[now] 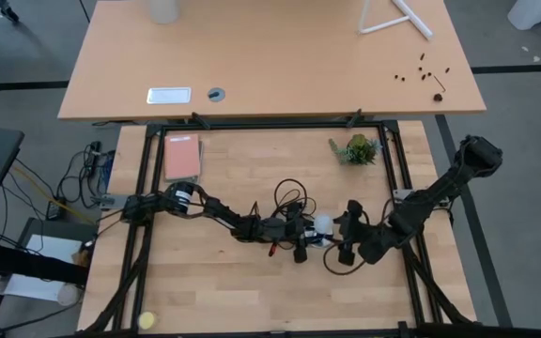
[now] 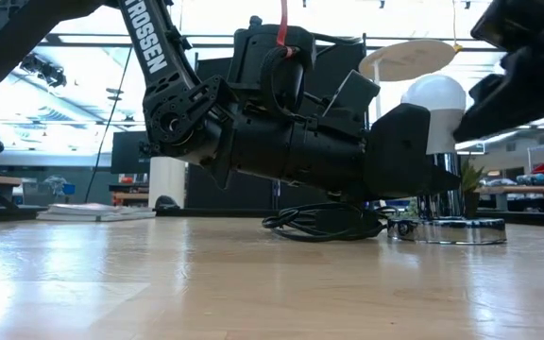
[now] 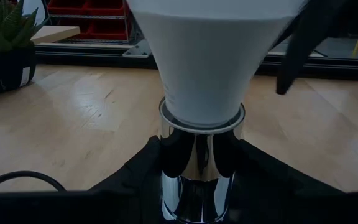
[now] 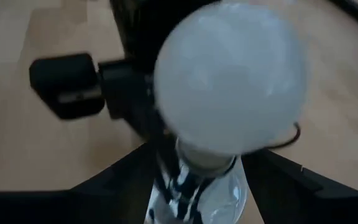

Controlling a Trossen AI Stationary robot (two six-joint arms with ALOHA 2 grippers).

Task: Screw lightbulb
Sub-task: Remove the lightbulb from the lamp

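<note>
The white lightbulb (image 2: 434,97) stands upright with its narrow end in the chrome socket (image 3: 202,162). The socket's round disc base (image 2: 448,230) rests on the table. The bulb also shows in the high view (image 1: 322,223) at the table's middle. My left gripper (image 3: 201,155) reaches in from the table's left and is shut on the socket's chrome stem. My right gripper (image 4: 202,163) comes from the right, slanting down. It is open, with its fingers on either side of the bulb's neck (image 4: 206,160); I cannot tell whether they touch it. My left gripper pinches the socket's chrome stem (image 3: 201,143) between its two fingers, just below the rim that holds the bulb. The fingers come in level from the table's left, across the stem. The socket stands upright with its disc base on the table.
The socket's black cord (image 2: 324,225) loops on the table behind my left gripper. A small potted plant (image 1: 355,148) stands at the far right and a pink book (image 1: 182,156) at the far left. A yellow ball (image 1: 146,320) lies near the front left corner.
</note>
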